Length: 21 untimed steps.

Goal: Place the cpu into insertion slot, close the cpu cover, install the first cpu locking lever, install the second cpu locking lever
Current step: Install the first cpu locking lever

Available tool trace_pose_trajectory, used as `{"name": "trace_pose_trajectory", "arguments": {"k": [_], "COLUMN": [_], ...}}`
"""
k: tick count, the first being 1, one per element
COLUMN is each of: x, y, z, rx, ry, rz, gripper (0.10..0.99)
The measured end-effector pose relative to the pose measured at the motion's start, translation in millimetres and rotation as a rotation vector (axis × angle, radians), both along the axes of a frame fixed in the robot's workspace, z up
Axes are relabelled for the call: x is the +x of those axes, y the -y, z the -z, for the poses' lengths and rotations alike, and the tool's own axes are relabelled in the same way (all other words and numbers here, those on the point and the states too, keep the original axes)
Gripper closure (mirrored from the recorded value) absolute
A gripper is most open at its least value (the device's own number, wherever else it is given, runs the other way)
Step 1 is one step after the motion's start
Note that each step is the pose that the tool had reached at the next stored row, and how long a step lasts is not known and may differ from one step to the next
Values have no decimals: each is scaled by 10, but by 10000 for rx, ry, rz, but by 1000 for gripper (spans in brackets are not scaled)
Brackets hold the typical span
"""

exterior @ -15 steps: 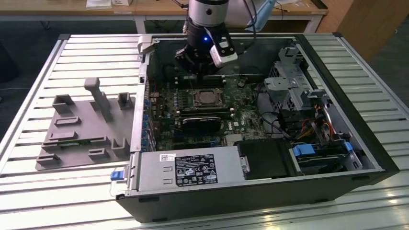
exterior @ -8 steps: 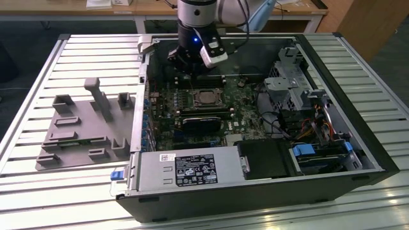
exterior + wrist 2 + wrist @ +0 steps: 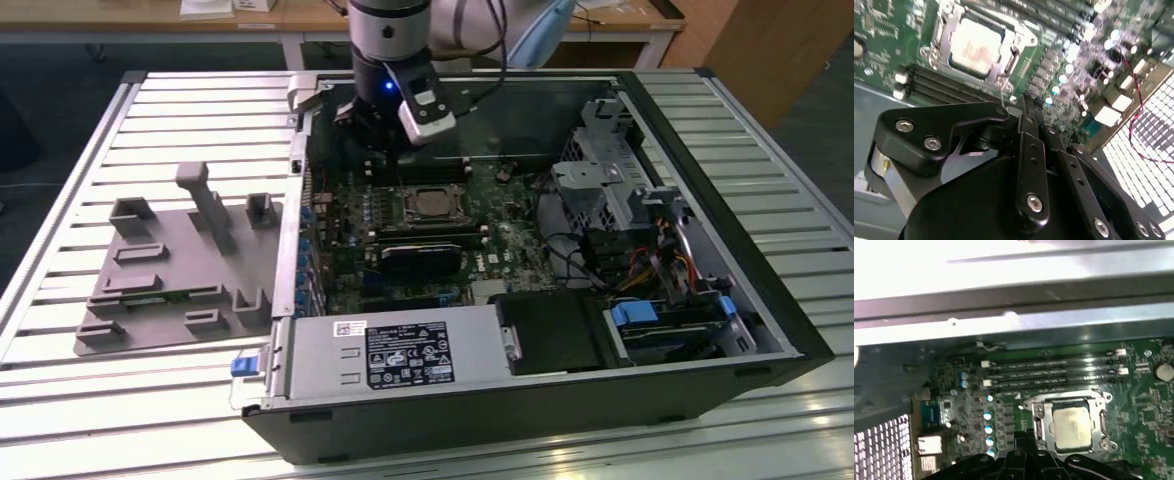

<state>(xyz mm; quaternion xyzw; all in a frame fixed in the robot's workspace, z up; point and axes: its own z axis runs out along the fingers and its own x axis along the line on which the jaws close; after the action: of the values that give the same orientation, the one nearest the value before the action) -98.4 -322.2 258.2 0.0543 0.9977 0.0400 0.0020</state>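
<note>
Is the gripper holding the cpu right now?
No, in the second wrist view the cpu sits on the motherboard, framed by the cpu cover, apart from the gripper.

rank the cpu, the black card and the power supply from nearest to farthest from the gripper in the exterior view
1. cpu, right by the gripper.
2. black card, past the cpu, mid-board.
3. power supply, toward the exterior view's bottom edge.

Ext. view: we look down at an angle on the whole open case (image 3: 561,400), farther off. Both wrist views sit close above the board (image 3: 884,30), past the jaws, sharing the cpu (image 3: 976,47).
</note>
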Motion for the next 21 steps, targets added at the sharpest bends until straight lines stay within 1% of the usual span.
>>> {"name": "trace_pose_trajectory", "arguments": {"k": [1,4,5,7,10,11,12,18,21], "x": [-27,-103,-122,-152,-167,-167,-167,-148,-112], "y": [0,0,0,0,0,0,0,0,0], "z": [3,15,17,21,26,30,37,77,86], "rx": [92,307,412,663,1157,1291,1370,1507,1524], "ry": [10,37,44,53,60,59,59,58,59], "rz": [-3,-5,-5,-5,-3,-4,-4,-3,-2], "gripper": [984,984,984,984,984,984,984,984,984]}}
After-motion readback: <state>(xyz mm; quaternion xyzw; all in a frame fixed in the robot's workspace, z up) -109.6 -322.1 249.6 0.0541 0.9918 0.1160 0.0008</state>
